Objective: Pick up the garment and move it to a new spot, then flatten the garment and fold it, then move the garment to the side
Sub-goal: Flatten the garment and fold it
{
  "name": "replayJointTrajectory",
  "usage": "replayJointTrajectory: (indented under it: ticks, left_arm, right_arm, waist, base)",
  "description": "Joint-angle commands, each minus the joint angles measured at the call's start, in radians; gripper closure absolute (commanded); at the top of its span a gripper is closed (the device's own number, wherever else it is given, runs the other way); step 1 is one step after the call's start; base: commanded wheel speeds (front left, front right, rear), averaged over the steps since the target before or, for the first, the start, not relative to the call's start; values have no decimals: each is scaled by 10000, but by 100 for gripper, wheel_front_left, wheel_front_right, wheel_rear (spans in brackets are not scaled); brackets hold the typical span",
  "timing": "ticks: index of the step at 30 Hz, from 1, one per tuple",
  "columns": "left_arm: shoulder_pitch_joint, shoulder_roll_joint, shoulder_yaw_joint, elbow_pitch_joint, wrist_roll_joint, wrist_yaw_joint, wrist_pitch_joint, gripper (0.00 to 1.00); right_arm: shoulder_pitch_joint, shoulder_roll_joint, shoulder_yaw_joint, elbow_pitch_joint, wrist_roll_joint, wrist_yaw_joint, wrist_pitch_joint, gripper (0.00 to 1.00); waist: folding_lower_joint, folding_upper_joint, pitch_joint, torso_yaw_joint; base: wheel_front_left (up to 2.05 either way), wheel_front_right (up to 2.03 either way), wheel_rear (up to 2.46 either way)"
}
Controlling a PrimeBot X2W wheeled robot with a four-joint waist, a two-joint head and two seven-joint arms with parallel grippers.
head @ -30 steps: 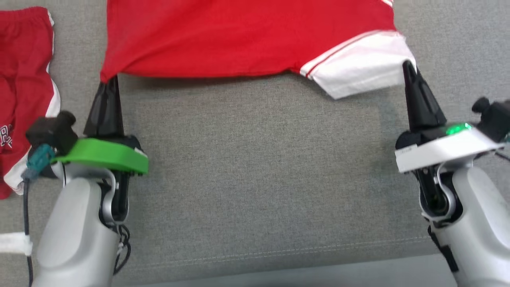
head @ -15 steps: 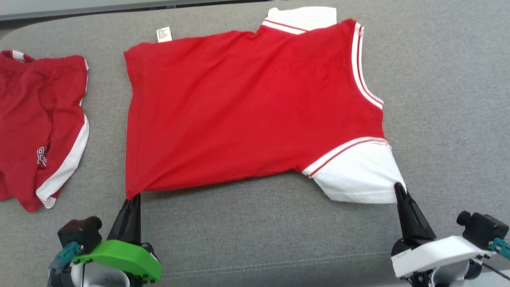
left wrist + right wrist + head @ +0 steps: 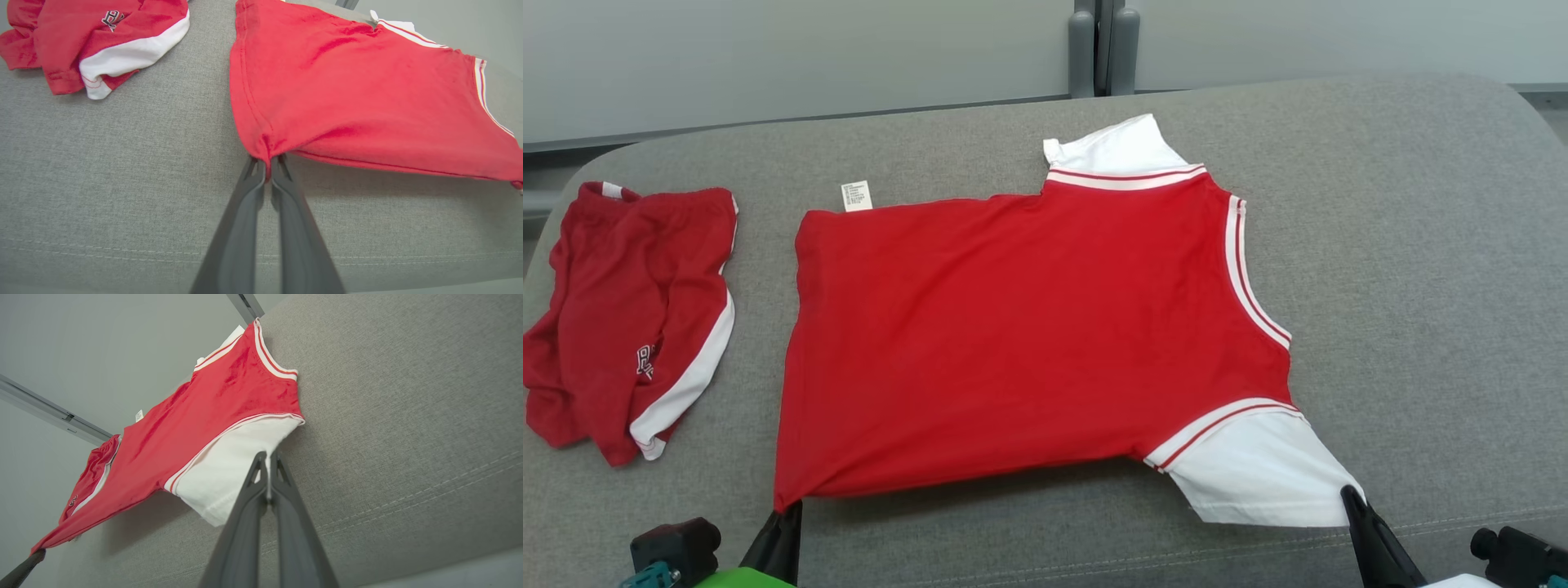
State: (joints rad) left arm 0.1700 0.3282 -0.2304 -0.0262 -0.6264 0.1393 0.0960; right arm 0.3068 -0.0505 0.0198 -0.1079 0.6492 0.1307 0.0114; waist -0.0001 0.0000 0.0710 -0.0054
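Head view: the whole picture has slid downward over the last second, for the camera has tipped up, and the cloth has travelled nearer too. The garment is now seen whole, spread on the grey cushion and reaching away ahead of both end effectors. The left end effector stays pinched on the near hem corner, and the right end effector on the tip of the white sleeve. These are the same two corners as before. A pair of red shorts lies apart, beyond the left end effector's outer side.

Left wrist view: the left end effector has its fingers together on a bunched bit of hem right at their tips. From there the near edge runs off toward the other arm, raised above the cushion with a shadow beneath.

Right wrist view: the right end effector is clamped on the sleeve edge at its tips, and the cloth beyond it lies smooth.

With both grips unchanged, the flattening looks nearly done. The release likely comes next, letting go of these near corners.
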Motion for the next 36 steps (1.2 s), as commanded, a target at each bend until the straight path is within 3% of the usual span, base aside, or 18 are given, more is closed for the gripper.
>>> replayJointTrajectory:
  ticks: [1, 11, 19, 28, 36]
  left_arm:
    - [163, 110, -13, -105, -101, 85, 224, 100]
    - [-154, 334, -186, -265, -518, -30, 1351, 100]
    - [-1352, 475, -152, -19, -1234, -594, 2226, 100]
    - [-2881, 404, 171, 771, -2053, -1106, 2624, 100]
    - [-3964, 216, 362, 1853, -2540, -1494, 2660, 100]
  right_arm:
    - [124, -20, -5, -56, 85, 0, 62, 100]
    - [-666, -14, 138, -85, -286, 0, 379, 100]
    - [-2963, -345, 329, 260, -632, 0, 1125, 100]
    - [-5780, -1116, 860, 2153, -439, 0, 1166, 100]
    - [-7572, -1386, 1353, 4393, -50, 0, 842, 100]
  waist:
    - [1, 0, -80, -79]
    - [1, 0, 204, -140]
    - [1, 0, 1004, -197]
    - [1, 0, 1889, -127]
    - [1, 0, 2409, -55]
  base:
    - [0, 0, 0]
    - [0, 0, 0]
    - [0, 0, 0]
    - [0, 0, 0]
    - [0, 0, 0]
